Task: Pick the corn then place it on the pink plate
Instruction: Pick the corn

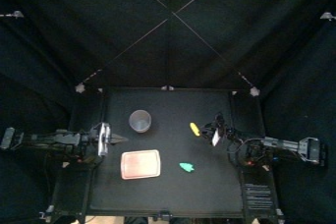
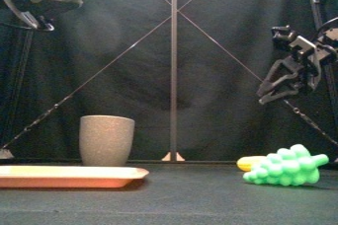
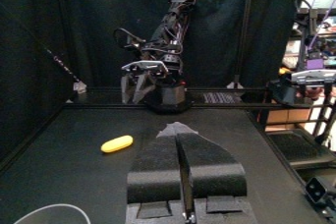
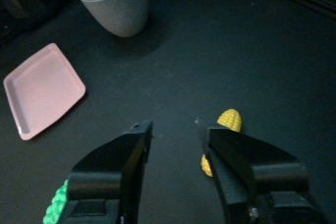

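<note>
One corn (image 4: 226, 122) lies loose on the desk (image 1: 171, 105), right of the middle, with nothing gripping it. The green toy (image 1: 187, 166) sits nearer the front edge, and from the front view it hides part of the corn. The grey cup (image 1: 140, 120) stands off to the corn's left. The pink plate (image 1: 140, 164) is well apart from the corn, front-left of the middle, and bare.

My right tool (image 4: 178, 130) hangs above the corn with its jaws apart. The corn shows just past one jaw tip, not between them and not touched. My left tool (image 3: 180, 135) rests at the desk's left side, jaws pressed together on nothing.

By my reckoning nothing is done yet: I have to line up, descend, close on the corn, carry it across and set it on the plate.
</note>
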You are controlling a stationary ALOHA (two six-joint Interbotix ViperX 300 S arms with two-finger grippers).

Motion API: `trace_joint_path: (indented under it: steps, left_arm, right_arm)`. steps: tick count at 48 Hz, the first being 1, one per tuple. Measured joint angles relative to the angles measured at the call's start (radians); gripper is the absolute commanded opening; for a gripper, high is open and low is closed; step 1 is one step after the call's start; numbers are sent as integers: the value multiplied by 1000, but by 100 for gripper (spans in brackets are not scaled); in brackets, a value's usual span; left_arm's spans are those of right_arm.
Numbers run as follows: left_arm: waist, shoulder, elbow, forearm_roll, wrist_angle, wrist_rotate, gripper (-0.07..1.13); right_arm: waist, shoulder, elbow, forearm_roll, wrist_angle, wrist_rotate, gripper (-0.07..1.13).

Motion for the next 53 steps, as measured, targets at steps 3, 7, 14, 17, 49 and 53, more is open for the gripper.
trace_joint_path:
  steps: [3,7,14,17,49,53]
  left_arm:
    - [2,0,2,2,-2,0,-4]
    - [3,0,0,2,0,0,-4]
    - [5,0,0,2,0,0,-4]
    - [3,-2,0,2,2,0,-4]
    - [5,-2,0,2,3,0,-4]
    - [5,0,2,0,3,0,-4]
  right_arm:
    - [-3,46,-12,2,3,0,84]
    - [-14,100,-31,12,9,0,84]
    - [-35,196,-71,28,44,0,84]
    - [-57,235,-87,28,71,0,84]
    - [-132,517,-179,14,133,0,84]
    - [-130,543,-192,14,135,0,83]
